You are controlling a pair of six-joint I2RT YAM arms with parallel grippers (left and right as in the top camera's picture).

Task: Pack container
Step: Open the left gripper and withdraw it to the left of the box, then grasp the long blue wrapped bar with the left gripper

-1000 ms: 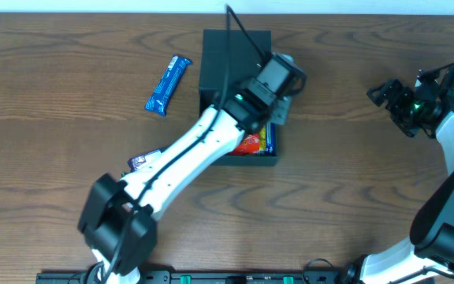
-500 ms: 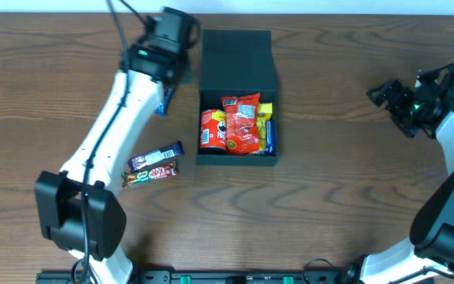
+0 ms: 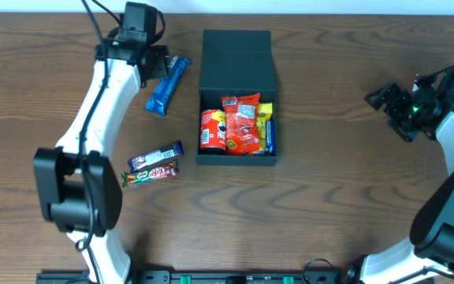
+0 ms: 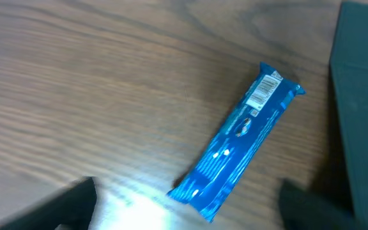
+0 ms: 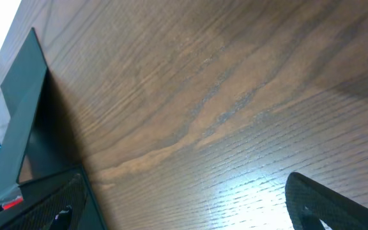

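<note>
Overhead, the left pincer [image 3: 157, 62] hangs at the bench's [image 3: 329, 205] 10 o'clock, its jaws spread wide and grasping nothing, just over the upper end of a blue bar [image 3: 168, 84] that lies slanted on the wood. At 8 o'clock lie two more bars, touching side by side: a dark blue one [image 3: 155, 157] and a red one [image 3: 150, 173], both with white lettering too small to read.

At the middle stands the container [image 3: 237, 59], open, with its flap lid laid out toward 12 o'clock. It holds a red can [image 3: 212, 130], a red packet [image 3: 241, 125], a yellow packet [image 3: 266, 110] and a blue strip [image 3: 270, 138]; none of the print can be read.

At 3 o'clock the right pincer [image 3: 388, 109] hovers released, well apart from everything.

Left wrist view adds what the overhead cannot: a white label panel with fine print at the blue bar's [image 4: 238, 150] far end, illegible, and the left pincer [image 4: 185, 188] with a finger in each lower corner, the bar's near end between them, ungripped. The container's [image 4: 363, 96] side shows at 3 o'clock.

Right wrist view shows the right pincer [image 5: 184, 207] agape over bare wood, with the container [image 5: 24, 108] edge-on at 9 o'clock.
</note>
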